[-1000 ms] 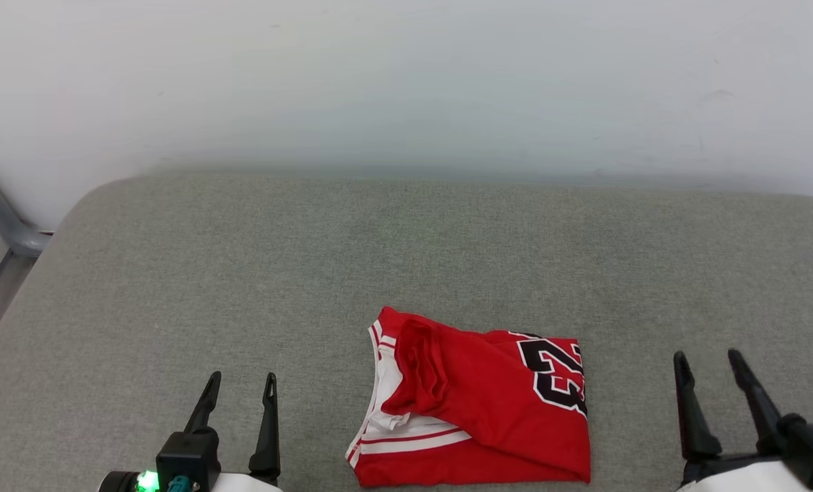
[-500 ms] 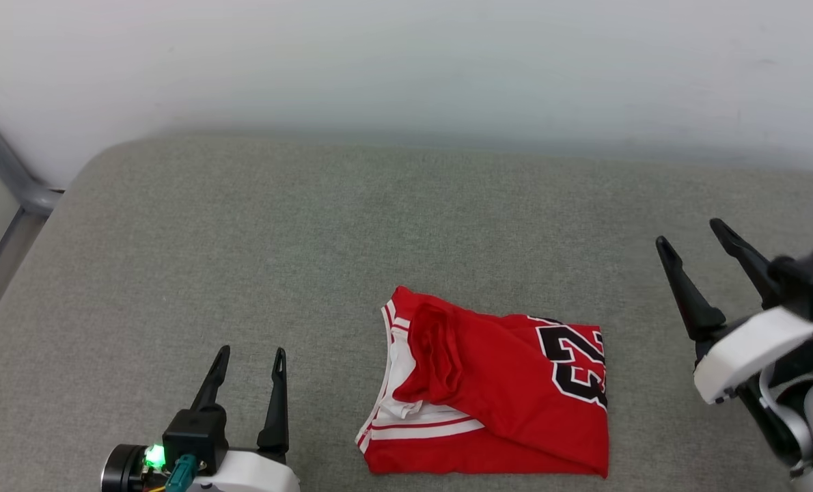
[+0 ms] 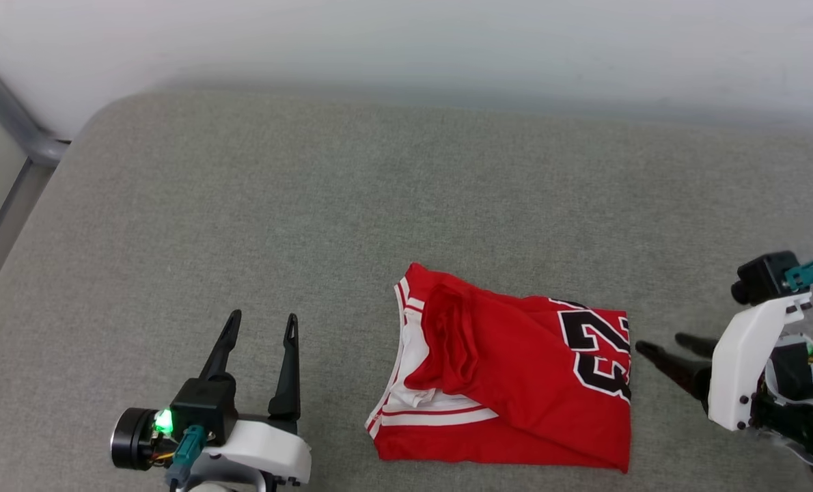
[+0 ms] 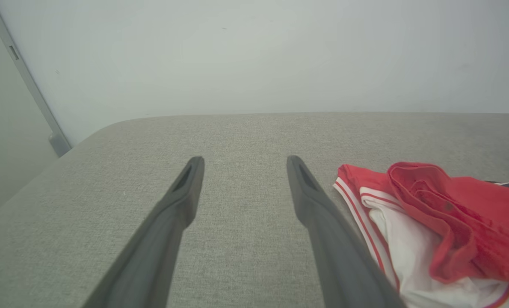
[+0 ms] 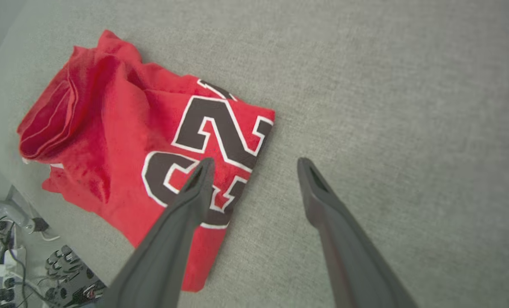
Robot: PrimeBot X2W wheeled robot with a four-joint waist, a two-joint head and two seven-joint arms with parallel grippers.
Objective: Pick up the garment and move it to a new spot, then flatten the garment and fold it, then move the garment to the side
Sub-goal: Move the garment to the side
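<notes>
Head view | right claw [image 3: 659, 344] swung sideways toward garment [image 3: 516, 383] | jaws apart

Grey fabric cushion [image 3: 311, 205] against pale wall [image 3: 406, 34]

The head camera looks steeply down on the grey cushion [image 3: 242, 205], with the wall [image 3: 406, 34] at twelve o'clock. The left wrist camera sits low, facing along the cushion toward that wall, the garment [image 4: 451, 214] at its four o'clock. The right wrist camera looks down from close, the garment at nine o'clock. All three views share the garment.
</notes>
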